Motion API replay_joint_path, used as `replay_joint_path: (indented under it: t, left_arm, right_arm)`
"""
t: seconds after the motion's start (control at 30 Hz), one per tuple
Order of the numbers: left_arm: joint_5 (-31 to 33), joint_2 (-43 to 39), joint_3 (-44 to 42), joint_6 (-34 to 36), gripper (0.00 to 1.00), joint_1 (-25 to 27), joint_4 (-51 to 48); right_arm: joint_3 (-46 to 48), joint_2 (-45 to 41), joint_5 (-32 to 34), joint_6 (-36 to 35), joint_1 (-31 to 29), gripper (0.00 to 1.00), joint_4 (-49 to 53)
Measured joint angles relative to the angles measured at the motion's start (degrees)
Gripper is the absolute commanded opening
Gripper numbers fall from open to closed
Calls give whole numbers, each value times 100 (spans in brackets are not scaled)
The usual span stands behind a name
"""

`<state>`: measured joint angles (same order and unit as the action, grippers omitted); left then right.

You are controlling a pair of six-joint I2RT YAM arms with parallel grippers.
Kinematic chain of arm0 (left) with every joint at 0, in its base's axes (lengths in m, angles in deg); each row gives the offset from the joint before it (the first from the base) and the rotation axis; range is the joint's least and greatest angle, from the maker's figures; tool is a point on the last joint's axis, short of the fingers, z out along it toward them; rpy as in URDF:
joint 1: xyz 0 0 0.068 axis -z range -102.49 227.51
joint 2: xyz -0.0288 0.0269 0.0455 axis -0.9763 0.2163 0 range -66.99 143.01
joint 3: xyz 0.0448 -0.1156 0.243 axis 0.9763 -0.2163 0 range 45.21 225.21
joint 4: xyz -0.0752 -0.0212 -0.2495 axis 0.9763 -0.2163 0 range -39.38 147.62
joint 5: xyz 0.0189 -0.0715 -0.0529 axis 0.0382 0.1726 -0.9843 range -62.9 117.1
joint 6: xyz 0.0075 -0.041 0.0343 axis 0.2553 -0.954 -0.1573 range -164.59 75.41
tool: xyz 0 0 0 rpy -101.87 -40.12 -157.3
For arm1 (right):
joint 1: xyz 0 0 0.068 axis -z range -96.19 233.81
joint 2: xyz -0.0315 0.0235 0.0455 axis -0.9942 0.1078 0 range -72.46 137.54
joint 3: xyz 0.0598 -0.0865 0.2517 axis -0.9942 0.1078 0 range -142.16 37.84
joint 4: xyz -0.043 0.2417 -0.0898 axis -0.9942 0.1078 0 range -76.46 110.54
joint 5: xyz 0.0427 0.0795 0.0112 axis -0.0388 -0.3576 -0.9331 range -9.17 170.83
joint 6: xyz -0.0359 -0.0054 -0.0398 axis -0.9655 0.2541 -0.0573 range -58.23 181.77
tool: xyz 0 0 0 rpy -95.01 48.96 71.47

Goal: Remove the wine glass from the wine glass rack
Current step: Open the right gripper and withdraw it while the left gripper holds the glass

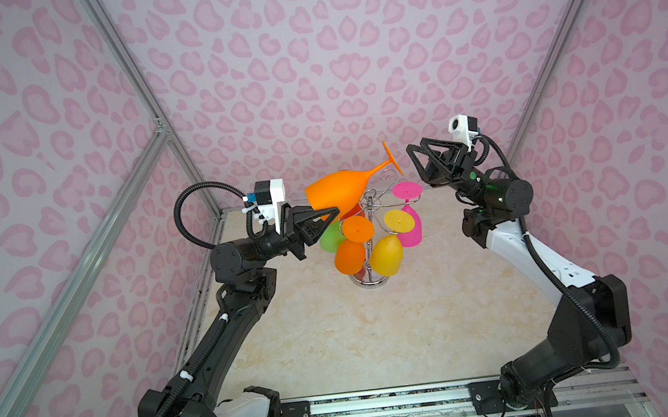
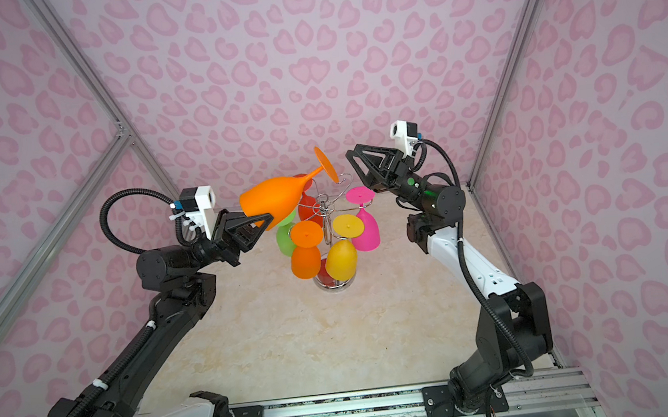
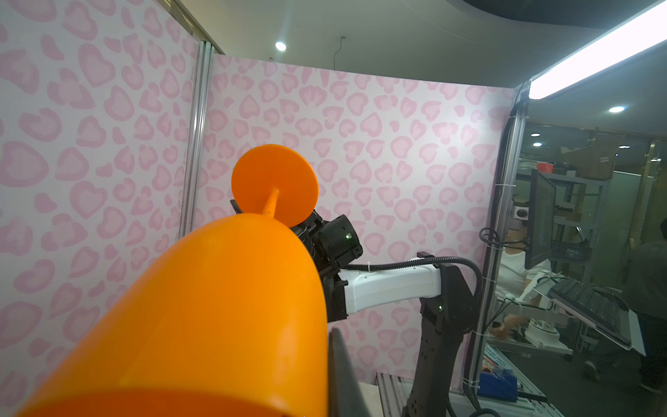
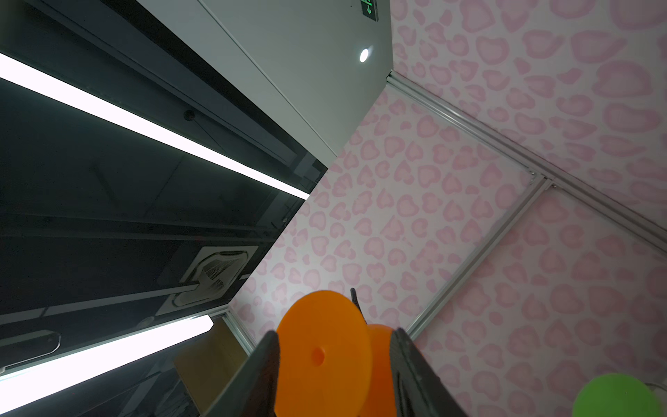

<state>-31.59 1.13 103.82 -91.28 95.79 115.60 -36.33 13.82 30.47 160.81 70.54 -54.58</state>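
Observation:
The orange wine glass (image 1: pixel 339 192) (image 2: pixel 273 198) lies tilted in the air above the wine glass rack (image 1: pixel 371 214) (image 2: pixel 328 227), with its foot pointing up and to the right and free of the hooks. My left gripper (image 1: pixel 332 211) (image 2: pixel 268 216) is shut on its bowl (image 3: pixel 223 307). One finger (image 3: pixel 343 375) presses the bowl's side and the other is hidden. My right gripper (image 1: pixel 414 167) (image 2: pixel 356 170) stands open just right of the foot. In the right wrist view the round foot (image 4: pixel 321 353) sits between the spread jaws, apart from the one finger (image 4: pixel 406 361).
Pink (image 1: pixel 411 227), yellow (image 1: pixel 387 254), orange (image 1: pixel 349 256) and green (image 1: pixel 329 239) glasses hang bowl-down from the chrome rack. Its round base (image 1: pixel 369 283) stands at the back middle of the marble table (image 1: pixel 378 339). Pink patterned walls close in on three sides.

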Motion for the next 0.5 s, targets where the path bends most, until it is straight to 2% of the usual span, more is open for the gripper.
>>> replay_joint_path:
  t: [0.17, 0.33, 0.5]
  left_arm:
    - [22, -402, 481, 1679, 2, 562, -2330]
    - [166, -632, 901, 3228, 2, 1231, -4551]
    - [907, -605, 1443, 4572, 2, 2142, -6684]
  right_arm:
    - [149, -896, 24, -1921, 503, 60, 2138]
    - [105, -1709, 603, -4100, 861, 65, 4806]
    - [332, -2124, 1154, -5176, 1388, 66, 6175]
